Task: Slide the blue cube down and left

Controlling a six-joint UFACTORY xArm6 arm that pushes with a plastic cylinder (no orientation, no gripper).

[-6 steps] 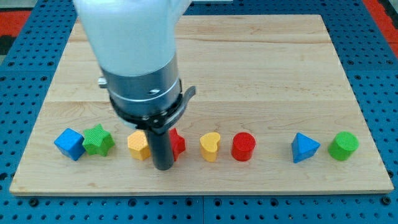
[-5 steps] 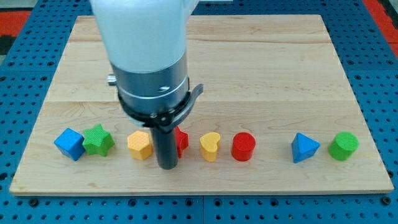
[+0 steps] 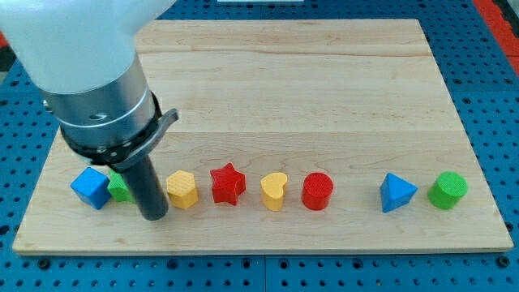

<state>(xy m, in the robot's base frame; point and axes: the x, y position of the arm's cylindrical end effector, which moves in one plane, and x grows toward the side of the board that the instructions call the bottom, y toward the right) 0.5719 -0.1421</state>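
Note:
The blue cube (image 3: 90, 187) sits near the board's lower left corner. A green star block (image 3: 119, 186) touches its right side and is partly hidden by the rod. My tip (image 3: 153, 216) rests on the board just below and right of the green star, left of the yellow hexagon block (image 3: 182, 190). The tip is about a block's width to the right of the blue cube and does not touch it.
A row continues to the right: red star (image 3: 228, 184), yellow heart (image 3: 275, 191), red cylinder (image 3: 317, 191), blue pyramid (image 3: 396, 193), green cylinder (image 3: 448, 190). The wooden board (image 3: 324, 97) ends close below and left of the blue cube.
The rod has moved left, from between the yellow hexagon and red star to between the green star and yellow hexagon. The red star is now uncovered. No block has visibly moved.

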